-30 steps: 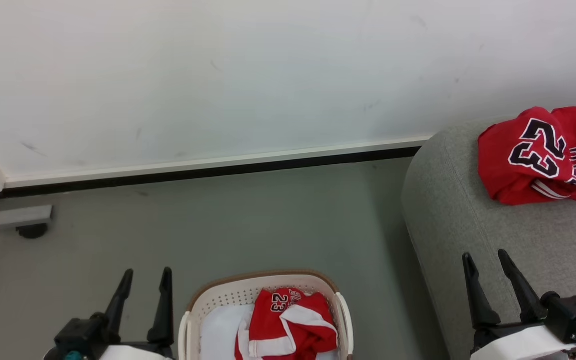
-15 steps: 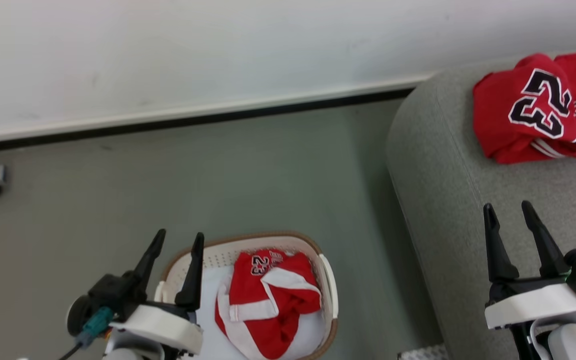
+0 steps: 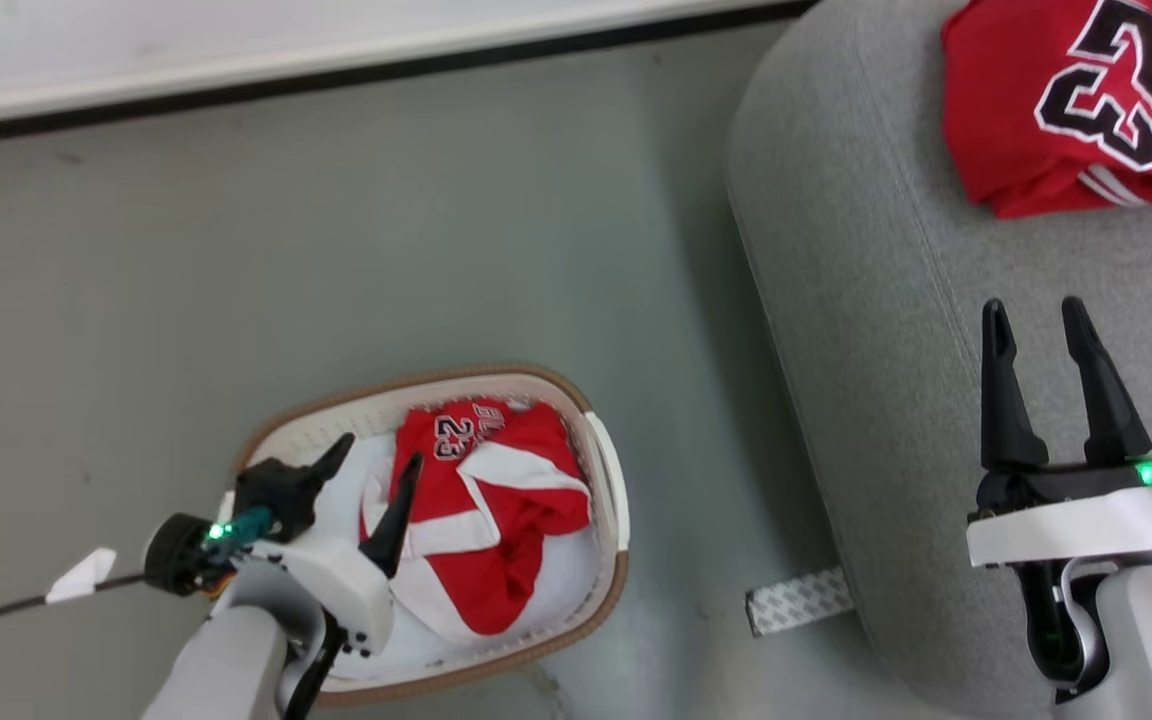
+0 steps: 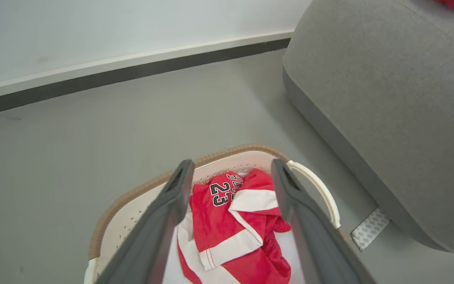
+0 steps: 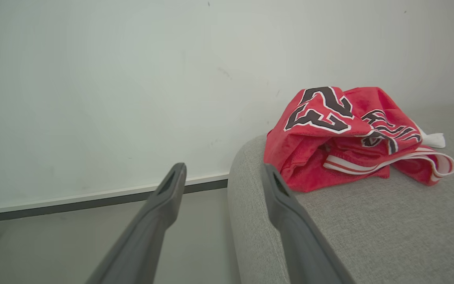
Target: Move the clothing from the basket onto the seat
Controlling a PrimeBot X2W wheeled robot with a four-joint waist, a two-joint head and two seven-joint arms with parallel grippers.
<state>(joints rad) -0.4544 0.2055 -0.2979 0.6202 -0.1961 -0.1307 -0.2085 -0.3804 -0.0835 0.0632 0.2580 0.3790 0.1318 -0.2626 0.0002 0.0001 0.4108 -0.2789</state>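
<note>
**Left gripper spread above the shorts in the basket — jersey lying on the seat**

Nearest, the left gripper (image 3: 380,452) hangs over the oval white perforated basket (image 3: 416,380) with its brown rim, its two long dark fingers wide apart and holding nothing; whether the tips touch cloth cannot be told. Under them the crumpled red shorts (image 3: 481,500), with white trim and a small 23, lie on the pale lining. The right gripper (image 3: 1034,303), fingers likewise apart and empty, hovers over the near part of the seat (image 3: 886,300) — light grey woven fabric with rounded edges. A pale patterned strip (image 3: 798,600) lies on the smooth grey floor (image 3: 236,250) at the seat's base. Farther back on the seat lies the bunched red jersey (image 3: 1066,100) with its black, white-edged 23, and beyond it are a dark baseboard (image 3: 336,75) and a white wall (image 5: 93,79).
</note>
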